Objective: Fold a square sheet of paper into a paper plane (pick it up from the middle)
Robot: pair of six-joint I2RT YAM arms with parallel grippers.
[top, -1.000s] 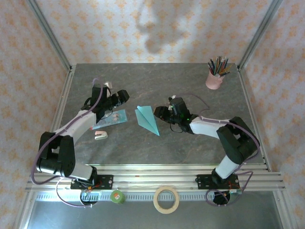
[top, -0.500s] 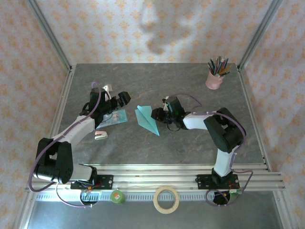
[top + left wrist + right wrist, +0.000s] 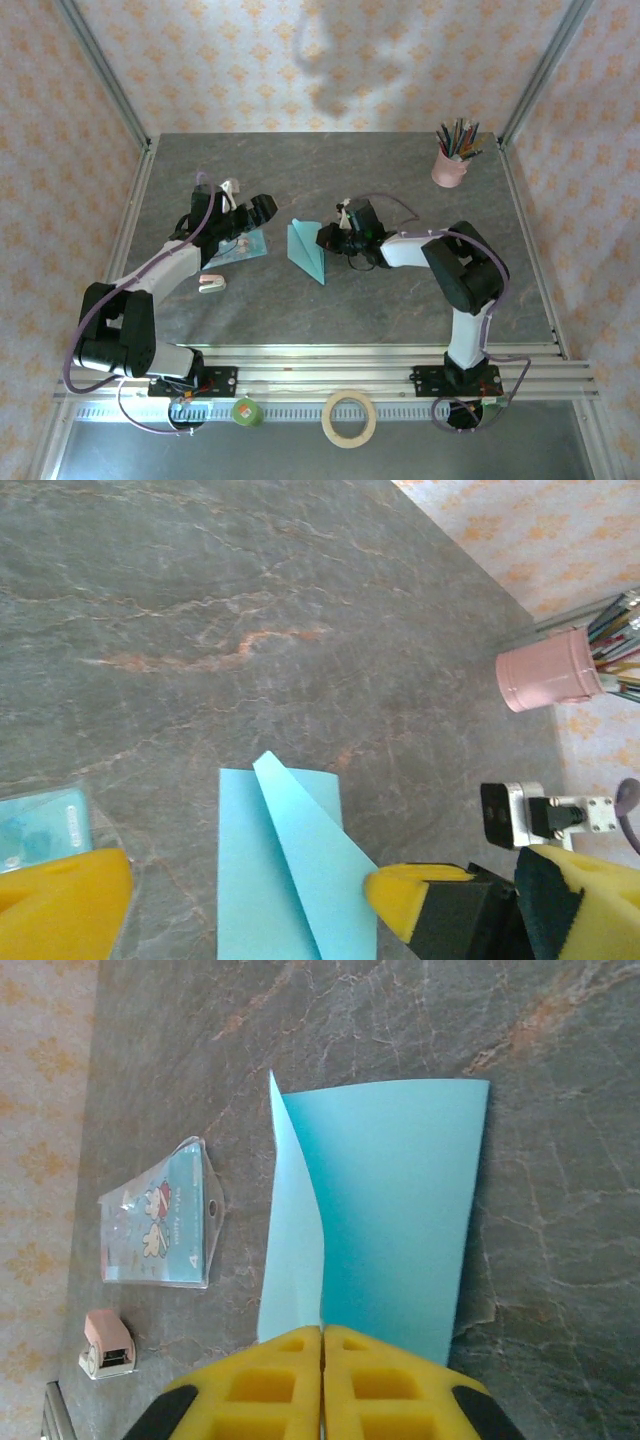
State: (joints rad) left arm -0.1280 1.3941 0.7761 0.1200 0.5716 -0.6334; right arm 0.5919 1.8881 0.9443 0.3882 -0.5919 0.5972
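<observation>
Grey marbled tabletop (image 3: 420,300) carries a slim turquoise folded paper plane (image 3: 306,250) near its middle. At the plane's right, the right gripper (image 3: 323,1335) has its yellow pads pressed together, pinching the raised centre flap. Left of it, the left gripper (image 3: 256,214) is spread wide by a small pale blue picture card (image 3: 235,250).

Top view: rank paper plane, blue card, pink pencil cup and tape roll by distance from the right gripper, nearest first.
1. paper plane: pinched in the right gripper, just to its left.
2. blue card: farther left, past the plane.
3. pink pencil cup: far right corner.
4. tape roll: near edge, bottom of the view.
</observation>
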